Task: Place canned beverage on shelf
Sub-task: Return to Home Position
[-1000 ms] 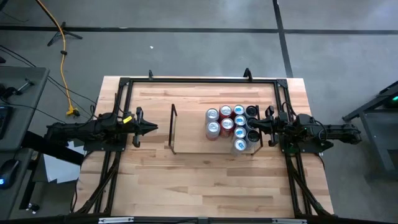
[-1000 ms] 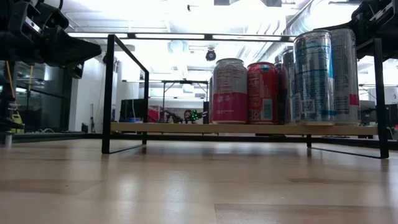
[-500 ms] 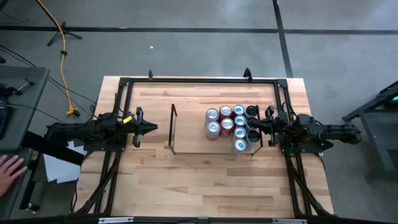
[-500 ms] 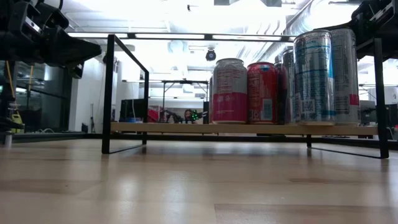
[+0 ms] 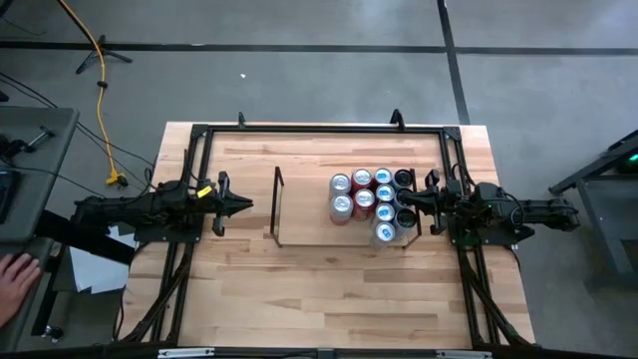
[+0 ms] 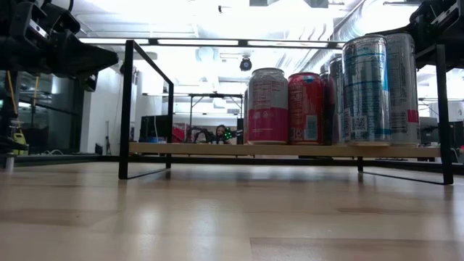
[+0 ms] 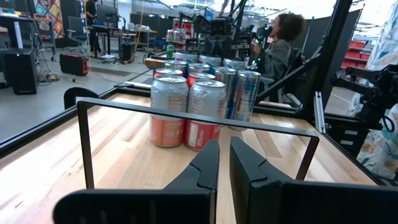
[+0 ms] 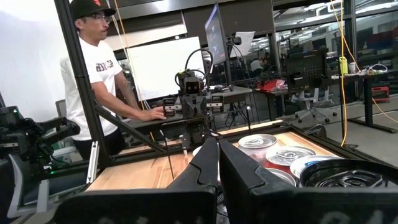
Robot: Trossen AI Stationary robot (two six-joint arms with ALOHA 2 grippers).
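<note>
Only change from a second ago: a person's hand (image 5: 10,284) has come in at the left edge of the high view, off the table (image 5: 299,289). Arms and cans are where they were.

Cans all stand upright on the shelf (image 5: 277,204), packed at its right end; the left half is bare board.
- 2 pink cans (image 5: 340,184), the leftmost column, one behind the other.
- 2 red cans (image 5: 363,180), touching the pink pair.
- 4 blue cans (image 5: 384,212), a longer column that reaches the shelf's front edge.
- Dark cans (image 5: 404,179) at the far right. It looks like three, but I cannot be sure, as the gripper partly covers them.

Left gripper (image 5: 245,204): the arm lies level over the table's left side, pointing at the shelf and well apart from its left end frame. The fingers are nearly together with only a slit between them, and they hold nothing.

Right gripper (image 8: 217,149): the arm lies level from the right, with its tip just over the shelf's right end by the dark cans. The fingers are closed and empty.

Beyond the table, one person stands at a desk in the right wrist view and one sits in the left wrist view.
</note>
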